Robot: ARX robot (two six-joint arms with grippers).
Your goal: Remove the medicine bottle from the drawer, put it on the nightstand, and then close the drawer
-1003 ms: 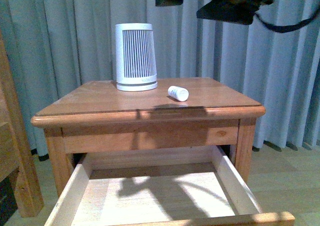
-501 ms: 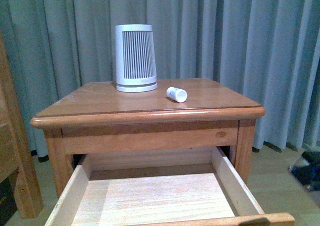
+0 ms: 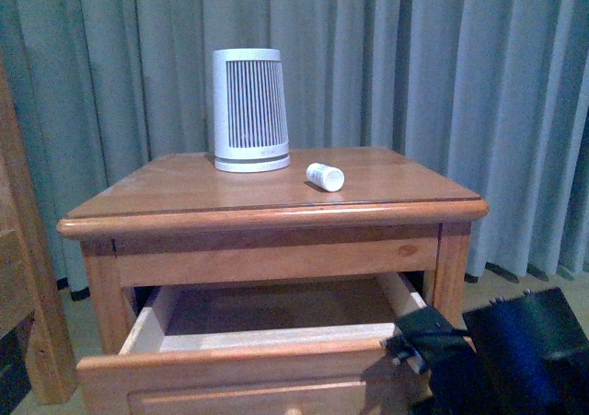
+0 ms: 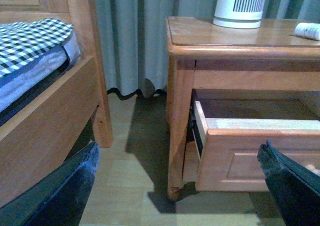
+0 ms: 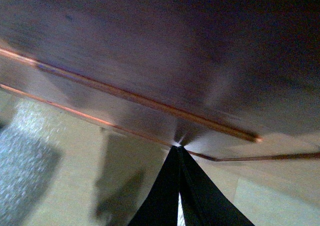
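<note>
The medicine bottle point(image 3: 325, 177) lies on its side on the nightstand point(image 3: 184, 194), to the right of centre; its end also shows in the left wrist view point(image 4: 307, 30). The drawer point(image 3: 248, 378) stands partly out, its pale box showing. My right arm point(image 3: 515, 355) is low at the drawer's front right corner. In the right wrist view my right gripper point(image 5: 178, 147) is shut, its tips against the blurred wooden drawer front point(image 5: 150, 60). My left gripper point(image 4: 177, 150) hangs open, holding nothing, off the nightstand's point(image 4: 225, 40) left side and facing the drawer point(image 4: 250, 151).
A tall white ribbed device point(image 3: 249, 109) stands at the back of the nightstand top point(image 4: 239, 5). A wooden bed frame point(image 4: 50, 116) with checked bedding point(image 4: 30, 40) lies to the left, its post point(image 3: 23, 277) close by. Grey curtains point(image 3: 442, 65) hang behind.
The drawer has slid part of the way in. My right arm, low off to the right before, has moved in to the drawer's front right corner. The bottle has not moved.
</note>
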